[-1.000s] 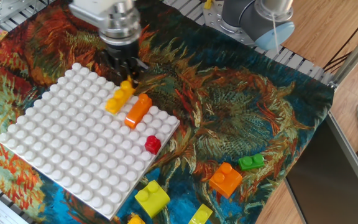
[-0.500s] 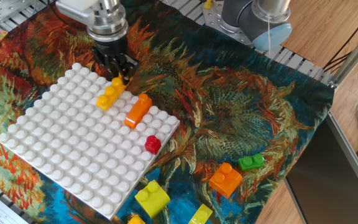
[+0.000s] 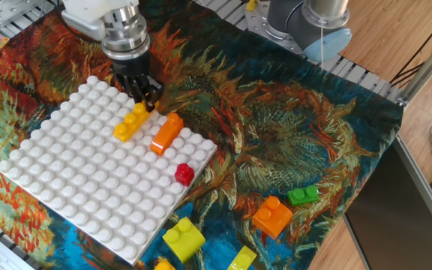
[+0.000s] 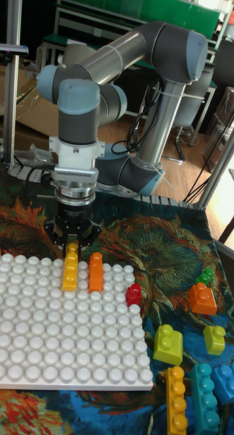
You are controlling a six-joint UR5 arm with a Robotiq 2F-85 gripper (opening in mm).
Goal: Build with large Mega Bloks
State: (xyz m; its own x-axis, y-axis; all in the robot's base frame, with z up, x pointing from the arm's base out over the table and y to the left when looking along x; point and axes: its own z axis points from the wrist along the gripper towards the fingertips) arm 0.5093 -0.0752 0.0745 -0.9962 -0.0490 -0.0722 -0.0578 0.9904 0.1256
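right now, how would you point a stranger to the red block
Find the white studded baseplate. On its right edge, just below the orange bar, sits the red block. It is the only red piece, a small single-stud cube, alone on its corner.

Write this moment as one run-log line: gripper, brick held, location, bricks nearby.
gripper: shut on yellow bar | yellow bar: just above white baseplate, far end gripped | orange bar: beside it, apart | red cube: baseplate edge
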